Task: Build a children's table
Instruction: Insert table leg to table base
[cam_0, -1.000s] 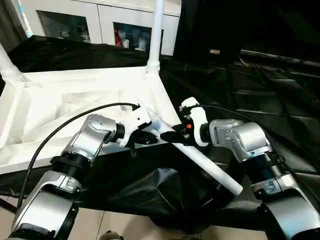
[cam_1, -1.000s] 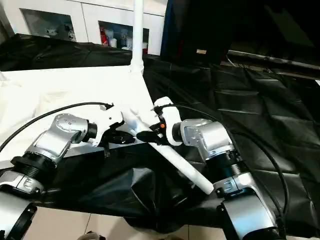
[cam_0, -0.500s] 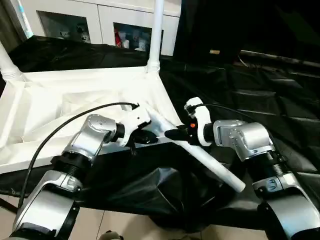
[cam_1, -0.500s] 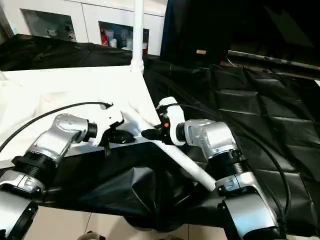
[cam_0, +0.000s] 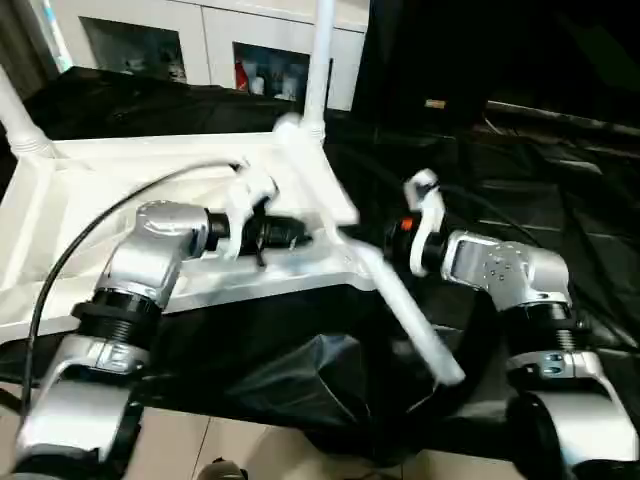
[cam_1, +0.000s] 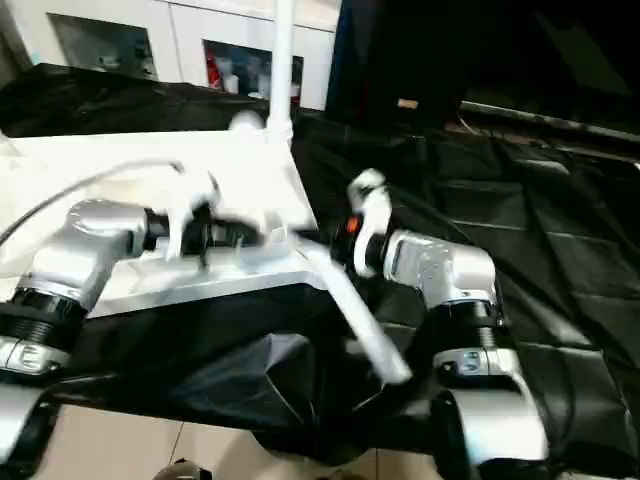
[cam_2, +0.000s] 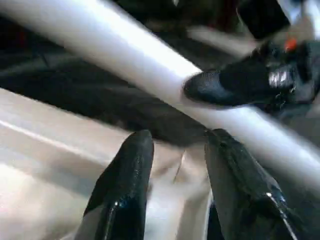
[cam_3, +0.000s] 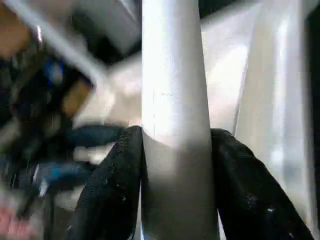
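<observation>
Fingers (cam_3: 112, 200) of my right gripper (cam_3: 175, 175) are closed around the loose leg (cam_0: 405, 310), one black pad on each side of the white tube, so that leg is firmly mine. On my left gripper (cam_2: 175, 160) the two fingers stand apart with nothing between them; they hover just over the tabletop's near rim, and the leg passes beyond their tips without touching them.

Where things lie: the tabletop (cam_0: 60, 190) rests upside down on the black-draped work table (cam_0: 560, 200), to my left and ahead, its ribbed underside facing up. At its far right corner one leg (cam_0: 320, 60) stands upright in its socket. At the far left corner a second leg (cam_0: 18, 120) rises too, leaning out of sight at the edge. The tube I hold slants from over the tabletop near its far right leg down toward me and to the right, its free end hanging over the table's near edge.

By my reckoning, two legs are in and the third is in hand, its upper end well beyond the near right corner socket and not seated. Left to do: stand this leg up into that corner, then fit a fourth at the near left corner.
</observation>
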